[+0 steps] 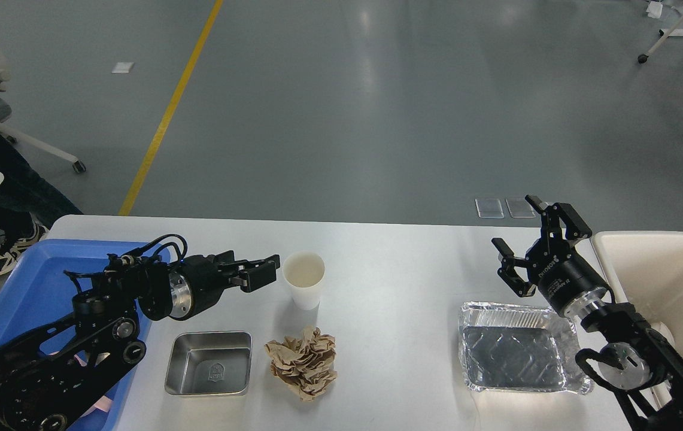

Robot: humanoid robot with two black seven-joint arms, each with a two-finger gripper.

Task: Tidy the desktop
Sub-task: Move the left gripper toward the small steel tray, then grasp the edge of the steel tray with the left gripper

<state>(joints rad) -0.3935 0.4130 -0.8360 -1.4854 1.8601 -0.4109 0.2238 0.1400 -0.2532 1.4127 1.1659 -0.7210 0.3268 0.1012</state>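
Worktop (pixel 389 263): white-grey, rounded corners, filling the lower half of the head view, six loose or boxed lots on or beside it. At centre, white paper cup (pixel 303 286), upright and empty. At 6 o'clock of the cup, crumpled brown paper (pixel 303 361); at 9 o'clock of that paper, steel tray (pixel 209 363), empty. At 3 o'clock of the worktop, foil tray (pixel 518 355), empty; beyond it, beige bin (pixel 664 281). At 9 o'clock, blue tray (pixel 36 281), partly hidden by the left arm. Left end effector (pixel 259 272): fingers wide open, holding nothing, just beside the cup at its 9 o'clock. Right end effector (pixel 536 239): spread wide, holding nothing, hovering above the foil tray's far edge. Step in hand, by judgement: approach to the cup. Next move calls for fingers either side of the cup wall, and a light close, as thin paper crushes or tips easily.
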